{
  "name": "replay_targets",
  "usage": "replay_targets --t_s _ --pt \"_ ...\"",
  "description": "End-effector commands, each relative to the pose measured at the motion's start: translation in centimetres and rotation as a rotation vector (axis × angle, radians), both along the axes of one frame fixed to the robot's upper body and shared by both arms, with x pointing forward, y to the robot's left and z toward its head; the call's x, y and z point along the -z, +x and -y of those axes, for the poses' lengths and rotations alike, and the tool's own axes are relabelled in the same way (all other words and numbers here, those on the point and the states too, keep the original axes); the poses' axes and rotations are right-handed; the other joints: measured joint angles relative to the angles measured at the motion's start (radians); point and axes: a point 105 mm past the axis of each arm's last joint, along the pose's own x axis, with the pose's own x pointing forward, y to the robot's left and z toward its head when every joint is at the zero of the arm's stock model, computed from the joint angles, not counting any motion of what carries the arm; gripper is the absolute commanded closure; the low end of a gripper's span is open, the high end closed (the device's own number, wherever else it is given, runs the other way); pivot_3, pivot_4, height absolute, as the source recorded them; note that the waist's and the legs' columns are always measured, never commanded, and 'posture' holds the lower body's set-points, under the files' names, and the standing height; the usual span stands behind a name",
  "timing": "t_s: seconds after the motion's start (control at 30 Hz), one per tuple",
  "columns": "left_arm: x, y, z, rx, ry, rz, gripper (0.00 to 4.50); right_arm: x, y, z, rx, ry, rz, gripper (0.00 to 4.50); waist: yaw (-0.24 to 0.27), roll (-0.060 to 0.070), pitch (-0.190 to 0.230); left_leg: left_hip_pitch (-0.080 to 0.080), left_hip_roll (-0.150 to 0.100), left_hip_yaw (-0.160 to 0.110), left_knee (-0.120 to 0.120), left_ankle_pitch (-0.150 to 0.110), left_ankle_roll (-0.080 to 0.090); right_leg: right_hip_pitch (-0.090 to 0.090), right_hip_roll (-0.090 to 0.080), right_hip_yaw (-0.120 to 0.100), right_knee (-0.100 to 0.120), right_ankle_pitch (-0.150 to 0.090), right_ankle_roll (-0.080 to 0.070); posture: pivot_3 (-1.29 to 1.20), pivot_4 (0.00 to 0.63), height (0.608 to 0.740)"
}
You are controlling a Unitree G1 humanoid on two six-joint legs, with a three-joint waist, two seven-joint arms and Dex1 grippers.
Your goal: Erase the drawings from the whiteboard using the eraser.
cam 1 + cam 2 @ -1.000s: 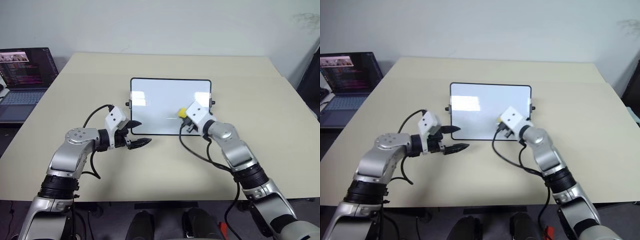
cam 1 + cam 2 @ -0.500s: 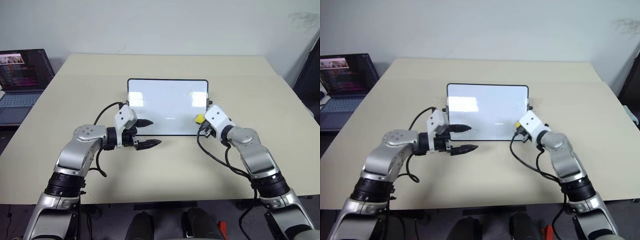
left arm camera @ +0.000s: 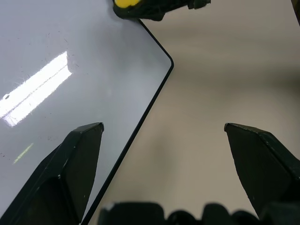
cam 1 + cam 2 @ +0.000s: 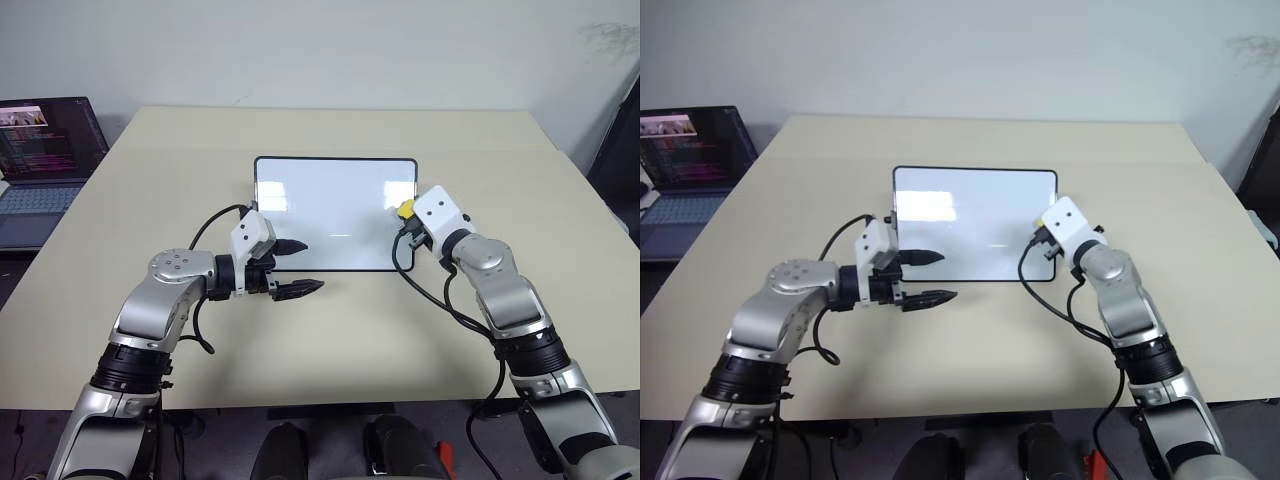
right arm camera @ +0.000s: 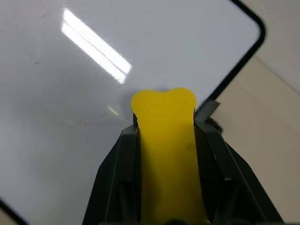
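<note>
Whiteboard (image 4: pixel 335 213), glossy white and black-framed, lies wiped clean; right gripper (image 5: pixel 164 122) clamps the yellow block eraser (image 5: pixel 166 154) at its right edge, left gripper (image 4: pixel 298 268) gapes empty.

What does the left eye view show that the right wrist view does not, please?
Left eye view alone: the laptop at the table's far left, and the open left hand by the near left corner of the whiteboard. Right wrist view alone: the right hand's fingers clamped on both sides of the yellow eraser, and faint smudges on the board beside it. Both: the right hand holding the eraser near the whiteboard's right edge, with no red drawings to be seen.
</note>
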Motion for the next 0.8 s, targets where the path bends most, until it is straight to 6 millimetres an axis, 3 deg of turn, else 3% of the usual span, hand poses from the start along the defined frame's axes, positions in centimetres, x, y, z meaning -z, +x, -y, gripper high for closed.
replay_targets --t_s 0.03,0.13,0.47,0.6,0.7,0.8 --pt "-1.0 0.0 0.4 0.024 -0.008 0.043 0.0 4.5 -1.9 -0.2 -0.061 -0.081 -0.196 3.31 0.0 0.0 0.0 0.0 0.0 0.0 0.0 0.0 0.0 0.0 0.0 0.0 0.0 0.0 0.0 0.0 0.15 0.74" --pt "-1.0 0.0 0.4 0.024 -0.009 0.043 0.0 4.3 -1.9 -0.5 -0.07 -0.097 -0.177 3.31 -0.002 0.0 0.0 0.001 0.0 0.0 0.0 0.0 0.0 0.001 0.0 0.0 0.0 0.0 0.0 0.0 0.15 0.74" --pt "-1.0 0.0 0.6 0.03 -0.01 0.043 0.0 -2.4 2.4 0.9 0.107 -0.023 0.152 3.31 0.0 0.0 0.0 0.0 0.0 0.0 0.0 0.0 0.0 0.0 0.0 0.0 0.001 0.0 0.001 0.0 0.15 0.74" --pt "-1.1 0.1 0.6 0.03 -0.012 0.045 0.0 -0.9 2.0 0.6 0.069 -0.035 0.077 3.31 0.002 0.0 0.0 -0.002 0.0 0.0 0.0 0.0 0.0 -0.001 0.0 0.0 0.0 0.0 0.0 0.0 0.15 0.74" --pt "-1.1 0.2 0.6 0.023 -0.015 0.047 0.0 1.7 0.0 -0.3 -0.035 -0.063 -0.065 3.31 0.004 0.0 0.0 -0.002 0.0 0.0 0.0 0.0 0.0 -0.001 0.0 0.0 -0.001 0.0 0.0 0.0 0.15 0.74" --pt "-1.2 0.3 0.5 0.012 -0.018 0.051 0.0 2.7 -1.5 -1.0 -0.102 -0.07 -0.125 3.31 0.002 0.0 0.0 -0.002 0.0 0.0 0.0 0.0 0.0 -0.001 0.0 0.0 -0.001 0.0 0.001 0.0 0.15 0.74"
